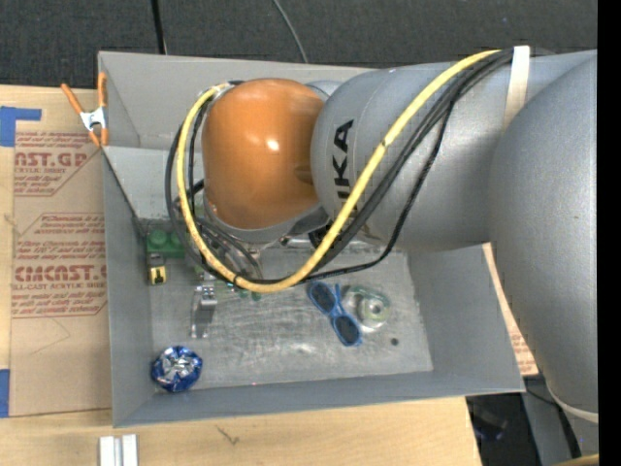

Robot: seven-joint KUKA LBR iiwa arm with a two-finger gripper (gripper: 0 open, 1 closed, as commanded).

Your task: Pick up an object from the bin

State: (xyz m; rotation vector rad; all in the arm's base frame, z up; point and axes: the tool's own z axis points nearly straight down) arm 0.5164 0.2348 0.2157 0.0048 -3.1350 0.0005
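Pincer (204, 309) sits low over the left floor of the grey metal bin (281, 348); can't tell if clenched or released. Nearest is a small green plastic block (161, 244) at the left wall. Probably light and stiff; take it across its flat sides.

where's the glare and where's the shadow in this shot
Camera view: a bright highlight sits on the orange cover of the arm; the bin floor shows a pale sheen in its middle; the arm shades the back left, around the green thing; the blue and white crumpled ball lies in open light.
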